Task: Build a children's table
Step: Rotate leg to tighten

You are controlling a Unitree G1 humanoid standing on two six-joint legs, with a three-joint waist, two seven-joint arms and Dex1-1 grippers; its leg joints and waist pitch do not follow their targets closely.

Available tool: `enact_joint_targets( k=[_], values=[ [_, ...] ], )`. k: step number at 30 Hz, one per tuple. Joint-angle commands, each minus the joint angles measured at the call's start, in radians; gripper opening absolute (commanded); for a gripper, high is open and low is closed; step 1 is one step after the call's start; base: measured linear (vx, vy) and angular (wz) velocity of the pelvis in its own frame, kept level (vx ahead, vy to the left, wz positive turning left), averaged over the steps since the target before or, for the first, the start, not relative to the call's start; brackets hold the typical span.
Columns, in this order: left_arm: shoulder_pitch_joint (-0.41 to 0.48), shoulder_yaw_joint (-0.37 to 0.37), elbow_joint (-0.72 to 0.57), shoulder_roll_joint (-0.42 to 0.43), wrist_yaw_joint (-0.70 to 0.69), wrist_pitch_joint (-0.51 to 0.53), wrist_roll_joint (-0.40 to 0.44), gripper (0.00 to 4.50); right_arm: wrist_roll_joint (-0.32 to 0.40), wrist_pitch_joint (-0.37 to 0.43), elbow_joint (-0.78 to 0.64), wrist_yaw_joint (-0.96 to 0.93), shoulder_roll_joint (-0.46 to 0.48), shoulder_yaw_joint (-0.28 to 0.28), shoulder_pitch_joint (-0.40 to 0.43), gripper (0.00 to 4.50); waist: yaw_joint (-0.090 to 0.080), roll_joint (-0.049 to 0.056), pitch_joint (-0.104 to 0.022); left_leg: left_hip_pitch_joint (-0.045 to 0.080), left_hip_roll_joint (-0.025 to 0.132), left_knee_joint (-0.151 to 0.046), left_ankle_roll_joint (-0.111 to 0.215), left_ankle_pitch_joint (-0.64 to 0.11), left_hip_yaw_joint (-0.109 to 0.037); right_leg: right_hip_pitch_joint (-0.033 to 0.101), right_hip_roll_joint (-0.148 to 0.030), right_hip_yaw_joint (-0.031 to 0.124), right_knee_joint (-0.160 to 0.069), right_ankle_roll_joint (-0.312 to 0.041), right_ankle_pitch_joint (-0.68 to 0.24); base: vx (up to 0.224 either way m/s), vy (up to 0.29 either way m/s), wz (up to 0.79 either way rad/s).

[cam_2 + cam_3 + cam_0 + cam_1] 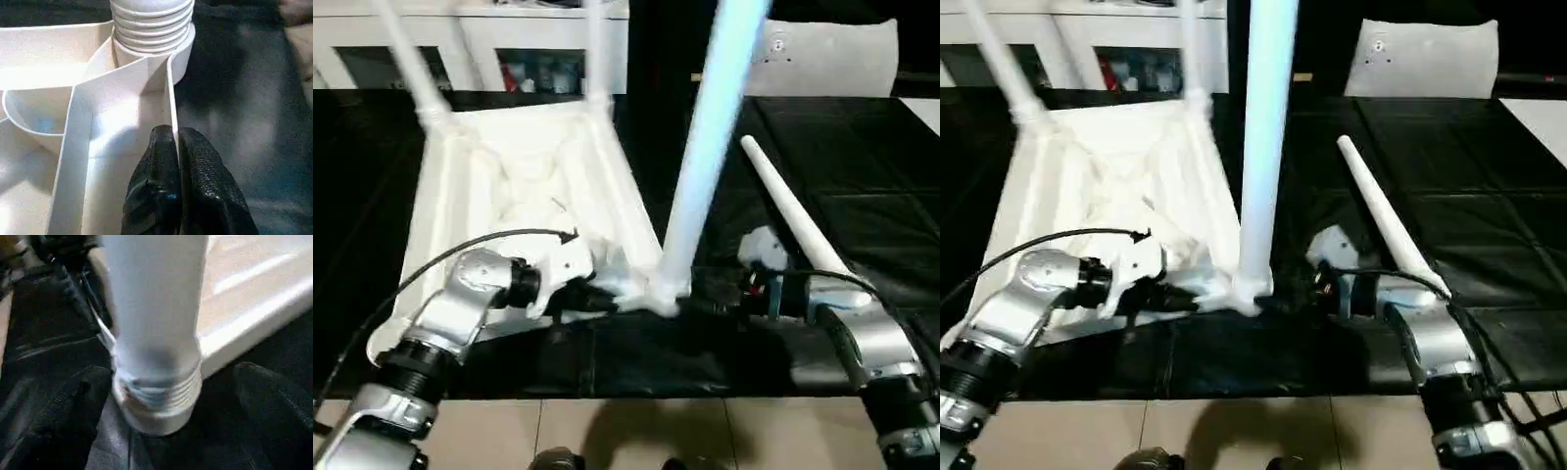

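Note:
The children's table lies upside down on the black mat, its ribbed white top [529, 186] facing up. Two legs [411, 59] stand in the far corners. A third leg [705, 147] stands upright in the near right corner socket [151, 29], with its thread still showing [161, 391]. A fourth leg [793, 211] lies loose on the mat to the right. My left gripper [173, 142] is shut on the thin rim wall of the top, just beside that socket. My right gripper [171, 382] is open, with its fingers [93, 387] on either side of the upright leg's base and apart from it.
A white cabinet with glass doors [509, 59] runs along the back. A flat white board [822, 59] stands at the back right. The black mat [871, 176] ends at a tiled floor [607, 431] close in front of me.

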Motion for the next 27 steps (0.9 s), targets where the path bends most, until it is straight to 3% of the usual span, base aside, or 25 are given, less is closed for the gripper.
enact_joint_targets(
  k=[1,4,5,12,21,27],
  values=[
    [-0.022,-0.066,-0.01,-0.002,-0.083,-0.037,0.001,0.0,-0.014,-0.025,0.011,0.035,-0.011,0.017,-0.014,4.44,-0.006,-0.001,-0.076,0.007,0.092,-0.061,0.108,-0.034,-0.035,0.056,-0.114,0.076,-0.065,-0.212,-0.103,0.0,0.0,0.0],
    [-0.044,-0.084,0.015,0.002,-0.116,-0.068,0.011,0.0,-0.021,-0.055,0.04,0.083,-0.008,0.045,-0.04,4.44,0.0,-0.003,-0.076,0.007,0.093,-0.062,0.105,-0.034,-0.035,0.057,-0.115,0.076,-0.064,-0.21,-0.107,0.0,0.0,0.0],
    [-0.052,-0.089,0.026,0.001,-0.125,-0.079,0.017,0.0,-0.019,-0.059,0.05,0.102,-0.005,0.054,-0.048,4.26,0.001,-0.009,-0.077,0.006,0.091,-0.061,0.109,-0.031,-0.034,0.058,-0.115,0.076,-0.062,-0.211,-0.1,0.0,0.0,0.0],
    [-0.083,-0.105,0.067,-0.008,-0.156,-0.119,0.025,0.0,-0.007,-0.067,0.088,0.189,0.002,0.101,-0.08,3.75,0.005,-0.011,-0.08,0.001,0.092,-0.057,0.123,-0.002,-0.035,0.059,-0.117,0.075,-0.055,-0.217,-0.07,0.0,0.0,0.0],
    [-0.091,-0.107,0.091,-0.008,-0.164,-0.142,0.025,0.0,0.0,-0.065,0.127,0.228,0.006,0.11,-0.105,2.93,0.007,-0.012,-0.08,0.001,0.093,-0.056,0.118,-0.004,-0.035,0.057,-0.117,0.074,-0.056,-0.21,-0.092,0.0,0.0,0.0],
    [-0.082,-0.1,0.09,-0.007,-0.162,-0.134,0.018,0.0,0.016,-0.041,0.112,0.242,0.011,0.114,-0.089,2.77,0.009,-0.013,-0.082,0.001,0.093,-0.054,0.122,0.006,-0.035,0.057,-0.117,0.074,-0.054,-0.212,-0.074,0.0,0.0,0.0]
  ],
)
